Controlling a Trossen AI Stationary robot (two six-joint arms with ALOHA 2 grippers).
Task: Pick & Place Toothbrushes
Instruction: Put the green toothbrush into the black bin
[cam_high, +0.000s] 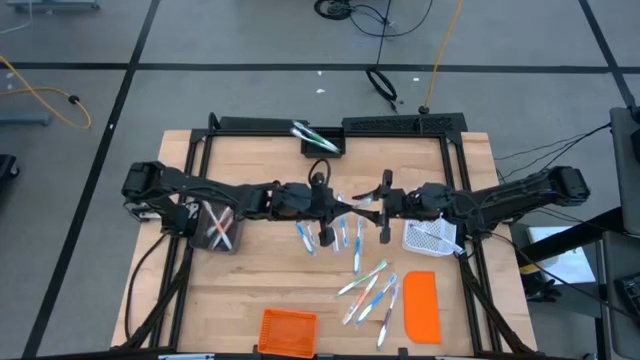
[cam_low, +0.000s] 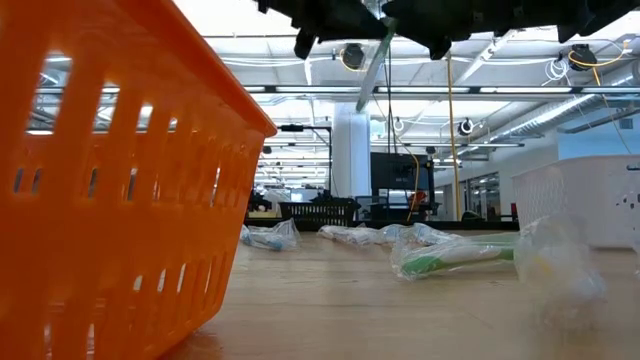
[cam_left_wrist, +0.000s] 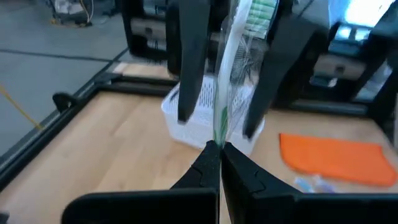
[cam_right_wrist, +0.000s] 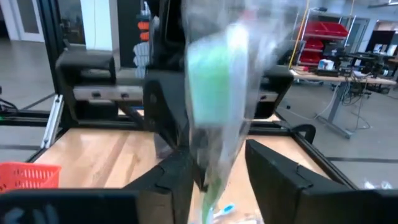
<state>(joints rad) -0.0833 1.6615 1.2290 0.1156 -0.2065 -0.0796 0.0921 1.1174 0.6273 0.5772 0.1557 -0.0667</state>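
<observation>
A green-and-white toothbrush (cam_left_wrist: 231, 68) in a clear wrapper is held in the air above the table's middle (cam_high: 358, 205), between the two arms. My left gripper (cam_left_wrist: 219, 152) (cam_high: 335, 206) is shut on it. My right gripper (cam_right_wrist: 217, 183) (cam_high: 383, 208) faces it, open. Its fingers (cam_left_wrist: 186, 68) stand on either side of the brush's bristle end without touching it. Several more wrapped toothbrushes (cam_high: 345, 235) lie flat on the table below the grippers, and others (cam_high: 370, 290) nearer the near edge. My left gripper pinches the toothbrush's handle end (cam_left_wrist: 218, 134) between its two fingertips, coming level from the table's left. The brush sticks out past the fingertips toward the right arm, along the fingers' line. It is lifted clear of the table (cam_low: 375, 60).
A white mesh basket (cam_high: 432, 237) sits under the right arm. A flat orange lid (cam_high: 421, 305) lies near it, and an orange basket (cam_high: 288, 330) stands at the near edge. A clear bin (cam_high: 218, 228) holding toothbrushes is under the left arm. A black tray (cam_high: 322, 142) sits at the far edge.
</observation>
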